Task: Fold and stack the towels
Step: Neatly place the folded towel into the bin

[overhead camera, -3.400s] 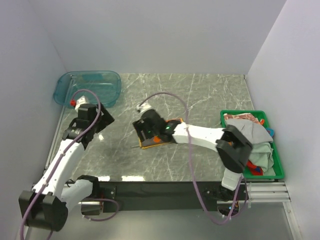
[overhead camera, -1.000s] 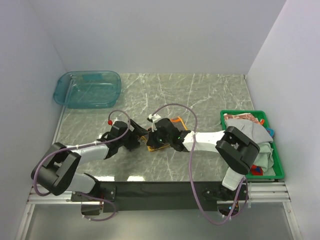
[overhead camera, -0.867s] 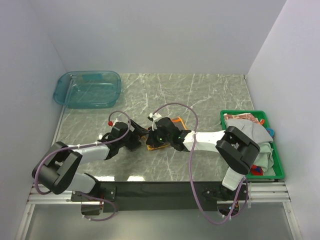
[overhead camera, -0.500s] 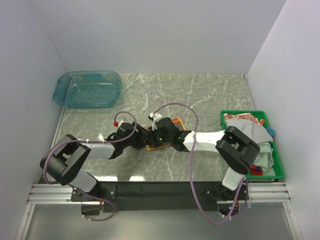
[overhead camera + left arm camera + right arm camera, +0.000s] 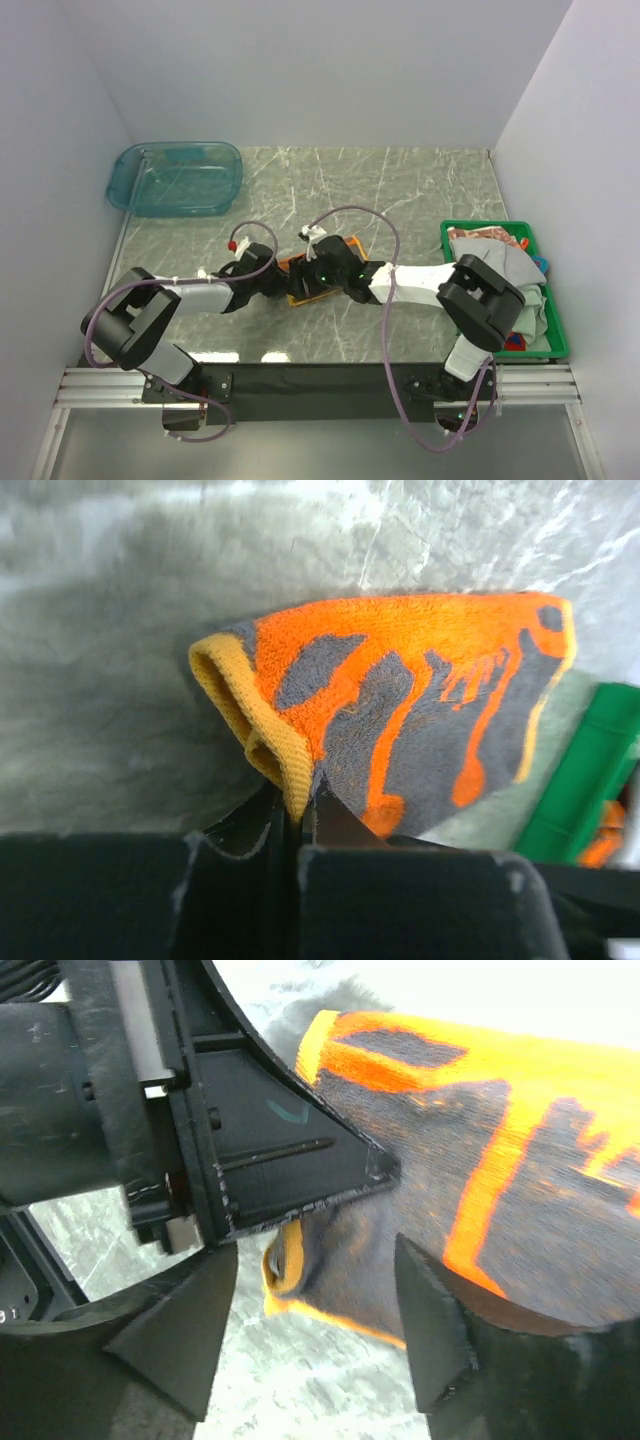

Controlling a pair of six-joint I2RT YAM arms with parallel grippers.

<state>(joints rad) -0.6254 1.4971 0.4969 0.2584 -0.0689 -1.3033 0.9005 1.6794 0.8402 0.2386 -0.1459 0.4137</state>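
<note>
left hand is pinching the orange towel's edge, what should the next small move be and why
Probably ease the right hand back off the orange towel. Its jaws stand open around the towel's corner, gripping nothing, while the left hand is shut on the yellow hem. Clearing it should let the left carry that edge over without snagging.

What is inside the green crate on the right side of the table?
The green crate holds a loose pile of towels: a grey towel on top, a red patterned towel behind it, a pale green towel nearer. Whatever lies beneath is mostly covered.
</note>
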